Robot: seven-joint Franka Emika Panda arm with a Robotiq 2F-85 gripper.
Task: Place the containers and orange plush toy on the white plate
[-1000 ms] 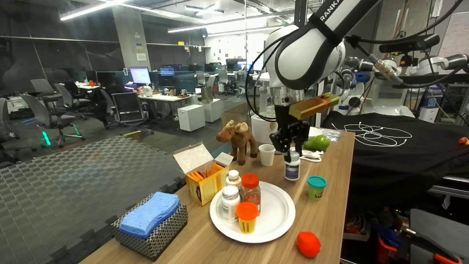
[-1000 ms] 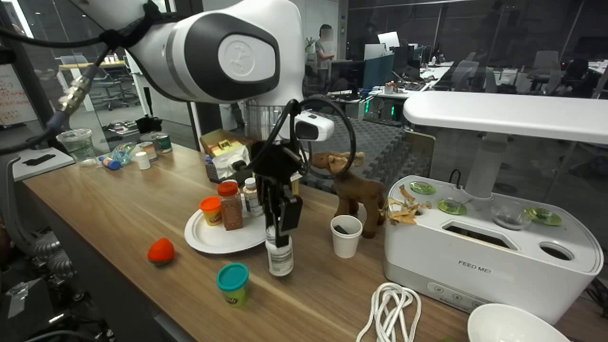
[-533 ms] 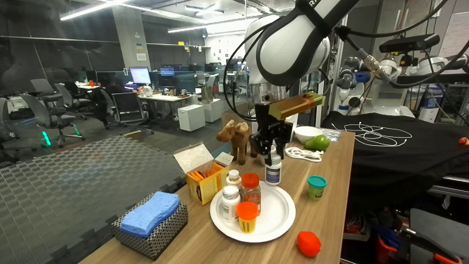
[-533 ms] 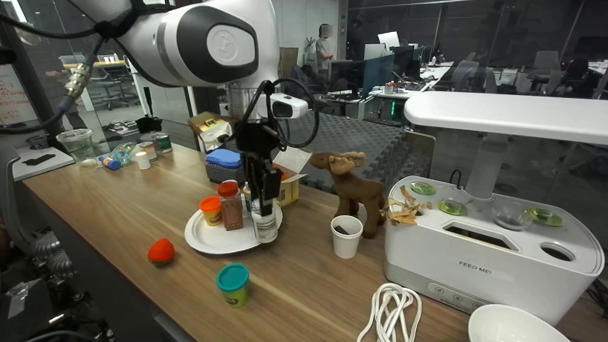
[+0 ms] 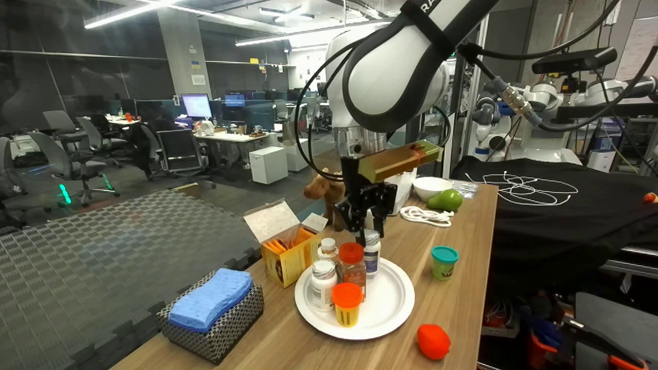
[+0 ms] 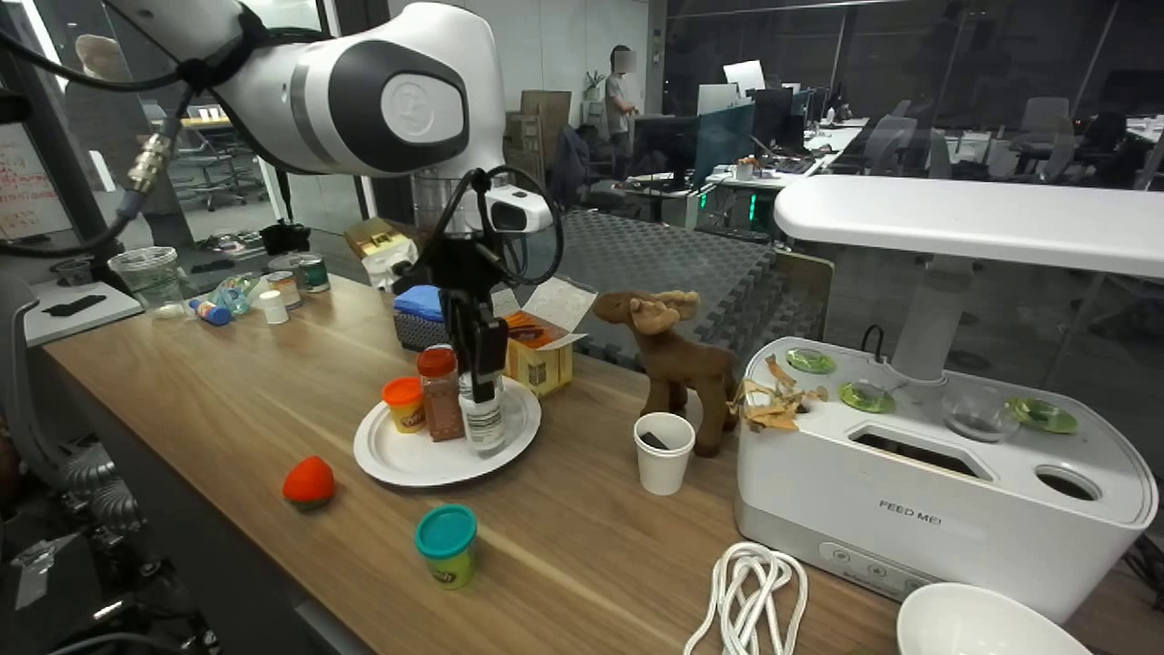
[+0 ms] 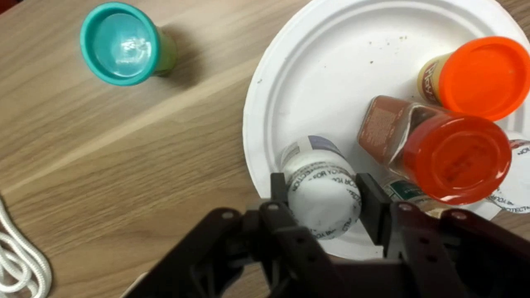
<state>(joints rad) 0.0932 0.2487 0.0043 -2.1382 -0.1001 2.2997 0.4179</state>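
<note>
From afar I see ceiling strip lights (image 5: 131, 13) glowing, grey office chairs (image 5: 178, 146), a dark glass wall (image 6: 1028, 55), a grey pillar (image 5: 180, 61) and textured floor matting (image 5: 128, 257).

Upper left in an exterior view: white arm (image 6: 309, 114), dark panel (image 6: 356, 102), round emblem (image 6: 409, 107); black cable (image 6: 109, 85), silvery connector (image 6: 150, 164). Bottom of wrist view: black gripper (image 7: 323, 200), screw heads (image 7: 458, 214).

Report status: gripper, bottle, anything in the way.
Gripper closed on white pill bottle. Bottle over white plate, base contact unclear. Red-capped bottle close alongside, possible bump. Teal-lidded jar, plush toy off plate.
</note>
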